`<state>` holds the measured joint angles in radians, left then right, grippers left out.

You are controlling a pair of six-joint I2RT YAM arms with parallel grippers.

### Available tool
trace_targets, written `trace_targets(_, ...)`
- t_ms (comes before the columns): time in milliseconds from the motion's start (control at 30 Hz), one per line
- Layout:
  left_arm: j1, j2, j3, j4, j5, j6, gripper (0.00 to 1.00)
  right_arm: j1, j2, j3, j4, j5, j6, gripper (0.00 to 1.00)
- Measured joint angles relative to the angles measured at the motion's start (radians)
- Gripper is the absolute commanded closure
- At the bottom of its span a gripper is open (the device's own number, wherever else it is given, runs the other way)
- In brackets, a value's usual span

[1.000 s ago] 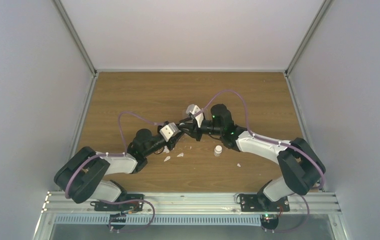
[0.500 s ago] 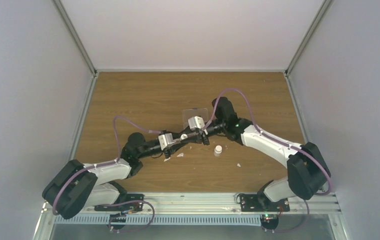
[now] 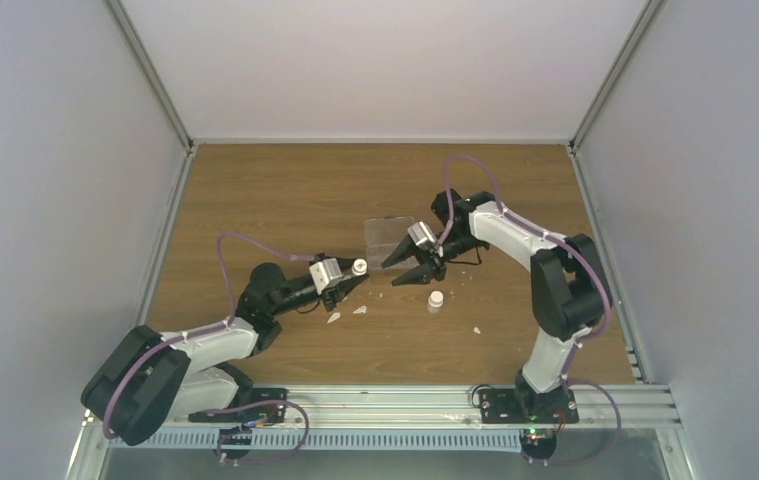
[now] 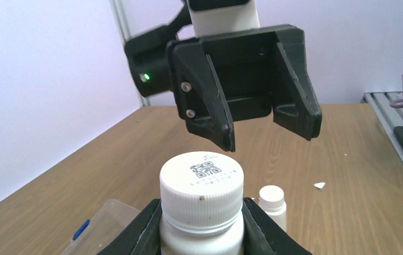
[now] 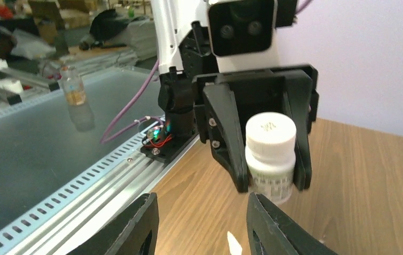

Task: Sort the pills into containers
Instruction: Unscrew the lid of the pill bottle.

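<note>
While I watch from overhead, the left pincer (image 3: 349, 279) is clamped on a white vial (image 3: 358, 267), gripping the body just below its cap (image 4: 201, 180). The vial stands upright across the pincer's line, so the cap faces up. The left wrist camera shows a small printed square code on the flat top of the cap.

The right pincer (image 3: 395, 273) stands spread wide apart with nothing in it. It points at the held vial, close to it but not touching.

The organiser box (image 3: 387, 230) lies flat on the wooden surface (image 3: 255, 190) about mid-way across, just on the far side of the right pincer. The right wrist covers its right-hand part from above. From the left wrist I catch only one clear corner of it, with a blue mark on it, and I cannot tell what its compartments hold.

A small vial (image 3: 436, 300), capped and upright, stands on the surface just near and right of the right pincer. A few white flakes (image 3: 334, 318) lie on the near side: two close below the left pincer, and one further right, beyond the small vial.
</note>
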<state>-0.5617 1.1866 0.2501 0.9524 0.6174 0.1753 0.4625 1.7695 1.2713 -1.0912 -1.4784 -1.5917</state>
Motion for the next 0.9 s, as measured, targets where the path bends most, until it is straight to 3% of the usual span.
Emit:
trace_targets(167, 0.002, 0.019, 0.000, -0.004, -0.051, -0.004, 0.38, -0.036, 0.063, 0.022, -0.146, -0.030, -0.101, 0.00)
trace_targets(367, 0.002, 0.062, 0.023, -0.032, -0.089, -0.004, 0.38, -0.105, 0.113, 0.178, -0.221, -0.049, -0.070, 0.01)
trace_targets(633, 0.002, 0.102, 0.097, -0.096, -0.150, -0.008, 0.38, -0.251, 0.363, 0.598, -0.236, -0.057, 0.186, 0.00)
trace_targets(900, 0.002, 0.145, 0.213, -0.160, -0.174, -0.012, 0.37, -0.343, 0.552, 1.123, -0.208, -0.069, 0.642, 0.00)
